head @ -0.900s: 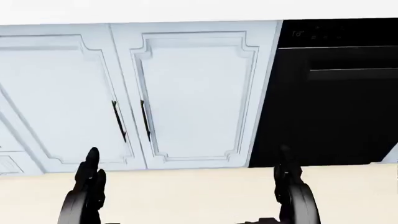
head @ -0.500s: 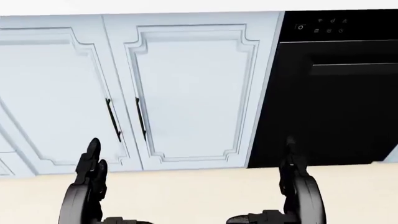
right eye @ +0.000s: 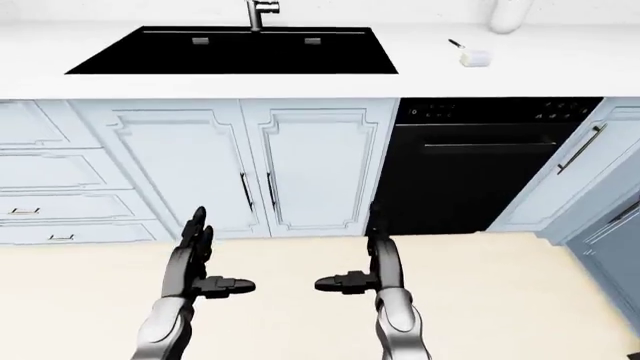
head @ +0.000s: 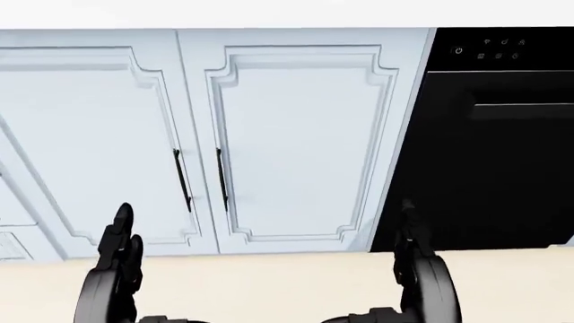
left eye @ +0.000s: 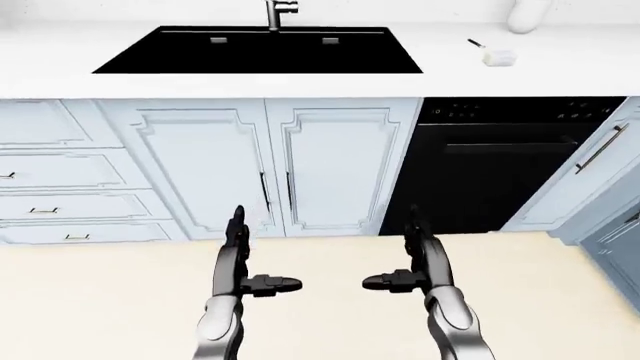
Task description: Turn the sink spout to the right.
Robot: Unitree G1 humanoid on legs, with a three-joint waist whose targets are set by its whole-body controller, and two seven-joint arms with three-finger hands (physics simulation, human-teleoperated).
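Whole head view shifted since half a second earlier: cabinet doors and dishwasher slid right and slightly down in frame, so I took it as camera motion, not the furniture's. Both hands kept much the same spots at the bottom of the frame.

Left hand [left eye: 236, 259] sat lower centre-left in the left-eye view, fingers extended upward, thumb pointing inward, open and holding nothing. Right hand [left eye: 424, 261] mirrored it at lower centre-right, also spread and empty. Both hung over the beige floor [left eye: 100, 300], well apart from the tabletop [left eye: 60, 67].

Sink spout [left eye: 275, 13] stood at the top centre of the left-eye view, just above the black sink [left eye: 258, 51]; only its lower part showed, so I could not tell its heading. Dishwasher [left eye: 480, 169] was right of the paired cabinet doors [left eye: 275, 169]. A small white object [left eye: 497, 55] lay on the tabletop, upper right.
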